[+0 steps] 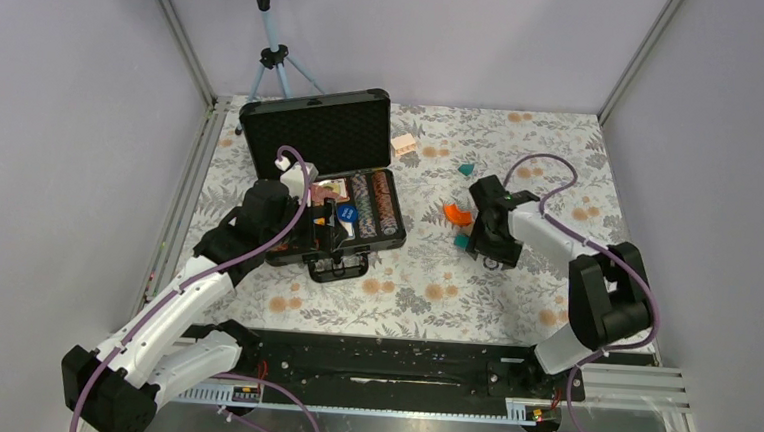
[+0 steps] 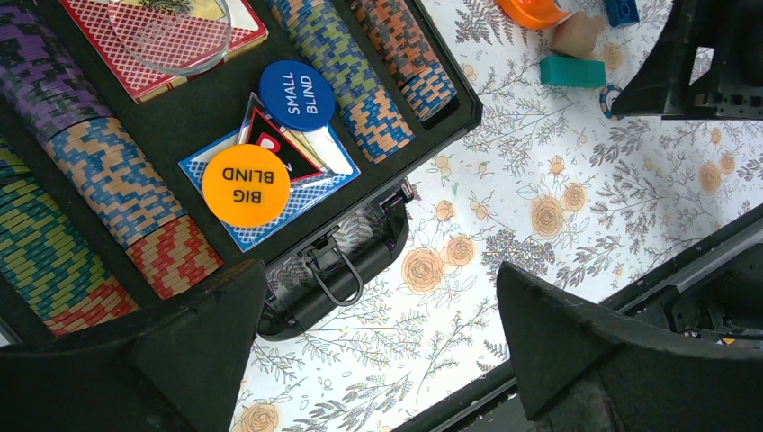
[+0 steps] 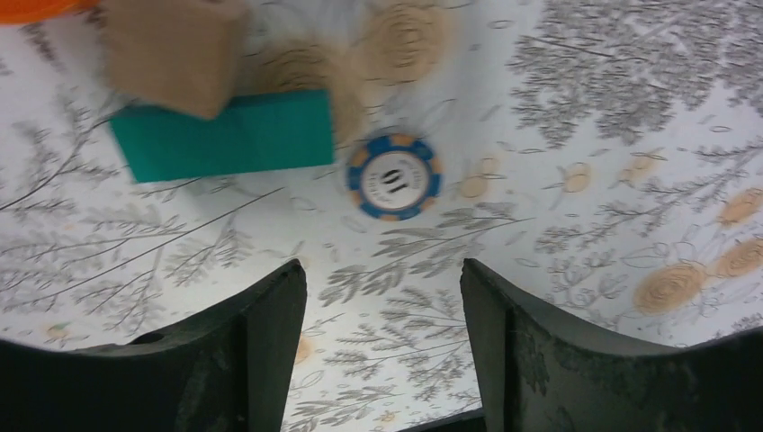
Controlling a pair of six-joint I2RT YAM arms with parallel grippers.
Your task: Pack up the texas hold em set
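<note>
A: R gripper (image 3: 380, 270) status?

B: Jaws apart, nothing between them. It hangs pointing down at the table (image 1: 515, 274), with the loose chip (image 3: 394, 176) just ahead of the fingertips and not yet straddled.

A: ID the chip.

B: Blue w/ orange edge marks, "10" on the face, lying flat. The teal block (image 3: 225, 135) sits just beside it on one side, and the tan block (image 3: 166, 49) rests against that block. Neither belongs to the set.

A: Where's the rest of the set?

B: In the case (image 1: 315, 132) at table left, well apart from the chip. Lid is up. The chip rows (image 2: 99, 180), card deck (image 2: 99, 36) and BIG BLIND disc (image 2: 246, 185) are all seated in the tray.

A: L gripper (image 2: 378, 274)?

B: Jaws fully apart and empty. It hovers over the case's near edge, above the handle (image 2: 333, 270).

A: Step in hand?

B: Est.: retrieving the stray chip. Lid closure is pending.

A: Reqs for the next move?

B: Advance R gripper until the chip is between the fingers, then lower to the table surface. The chip is thin and flat, so the pinch must be low and across the rim. Keep clear of the teal block, since contact could shove the chip. After that, carry it to the case. I can't tell which row has a gap.
</note>
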